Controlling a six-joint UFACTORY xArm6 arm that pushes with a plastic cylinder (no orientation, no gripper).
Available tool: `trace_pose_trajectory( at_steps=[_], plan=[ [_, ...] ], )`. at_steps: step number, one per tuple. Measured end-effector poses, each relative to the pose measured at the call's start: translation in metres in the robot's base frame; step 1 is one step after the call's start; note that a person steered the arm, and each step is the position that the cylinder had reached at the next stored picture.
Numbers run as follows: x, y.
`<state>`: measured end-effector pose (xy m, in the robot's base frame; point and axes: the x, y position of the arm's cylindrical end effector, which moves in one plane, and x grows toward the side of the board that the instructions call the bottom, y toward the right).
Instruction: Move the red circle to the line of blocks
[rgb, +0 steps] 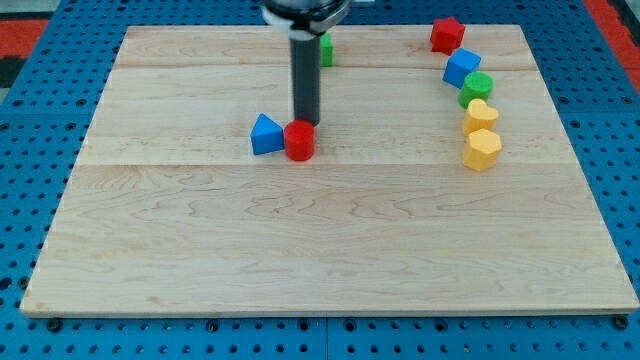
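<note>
- Red circle (299, 140) sits just below my tip (305, 122), probably touching; blue triangle (265, 134) touches its left.
- Rod only, nothing gripped.
- Risk: an off-centre push lets it slip aside, missing the line by the yellow hexagon (482, 150).

The red circle (299, 140) is being touched from behind by my tip (305, 122), with the blue triangle (265, 134) lying against its left side on the wooden worktop (320, 260). A green block (325, 49) is partly hidden behind the rod. Along the view's right, a curved line is being formed by the red star (447, 34), blue cube (461, 67), green circle (477, 87), yellow block (480, 115) and yellow hexagon (482, 149).
</note>
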<state>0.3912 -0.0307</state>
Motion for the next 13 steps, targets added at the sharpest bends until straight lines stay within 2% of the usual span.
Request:
trace_pose_trajectory(
  at_steps=[1,2,3,4,6,7,9,10,13],
  plan=[
    [0.044,0.026],
    [0.032,0.011],
    [0.023,-0.044],
    [0.054,-0.065],
    [0.090,0.066],
    [0.112,0.040],
    [0.088,0.119],
    [0.088,0.137],
    [0.086,0.148]
  ],
)
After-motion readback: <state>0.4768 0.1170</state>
